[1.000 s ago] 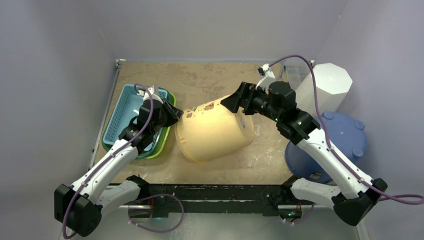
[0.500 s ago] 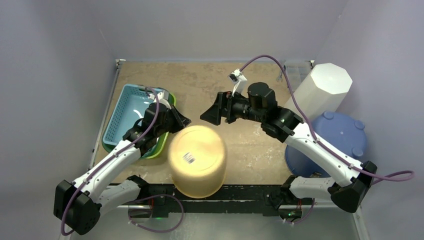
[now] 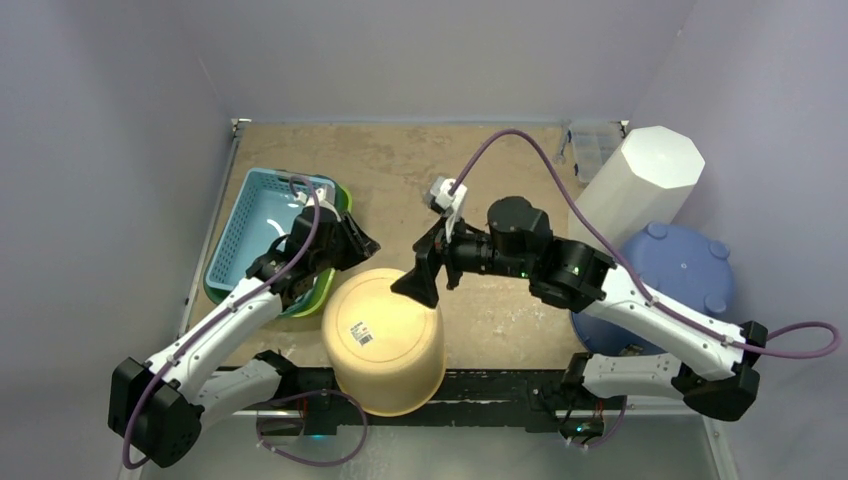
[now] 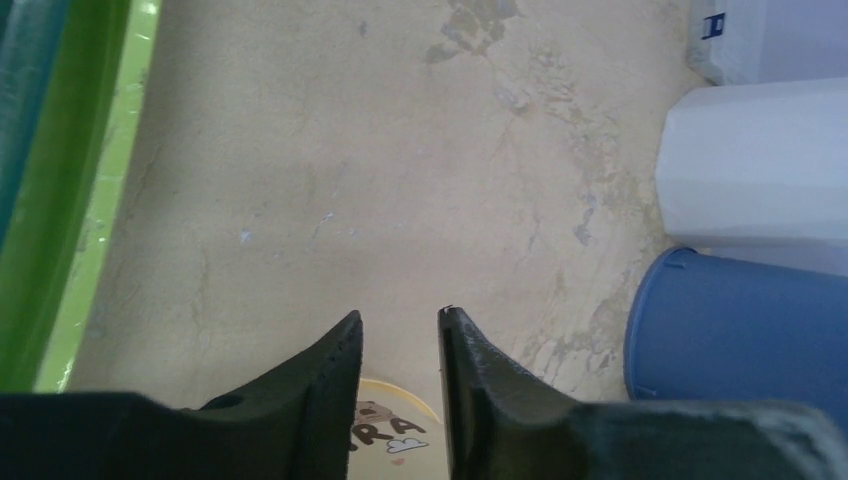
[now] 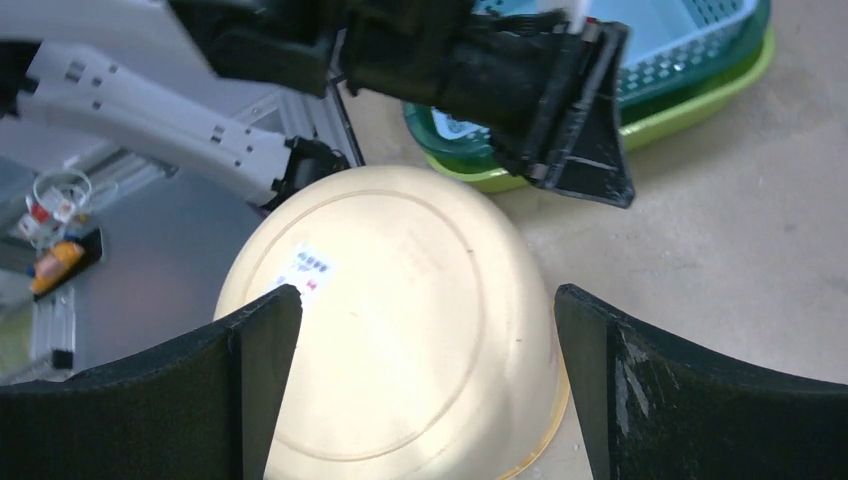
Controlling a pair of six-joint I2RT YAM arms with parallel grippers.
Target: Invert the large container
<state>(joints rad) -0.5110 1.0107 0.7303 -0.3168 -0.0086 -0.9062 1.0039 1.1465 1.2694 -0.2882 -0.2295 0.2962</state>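
Large container (image 3: 385,338) base-up at counter (image 3: 400,170) edge; I judge it light, stiff, slick, best gripped by rim. Right fingers (image 5: 250,385) spread wide, left fingers (image 4: 320,390) barely parted, both empty

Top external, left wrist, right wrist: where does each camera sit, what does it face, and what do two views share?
Top external: overhead behind bases, facing down at table; left arm, right arm.
Left wrist: faces across table toward blue tub, white bin; own fingers.
Right wrist: faces down on yellow container; own fingers, left arm.
Top and right share container's label.
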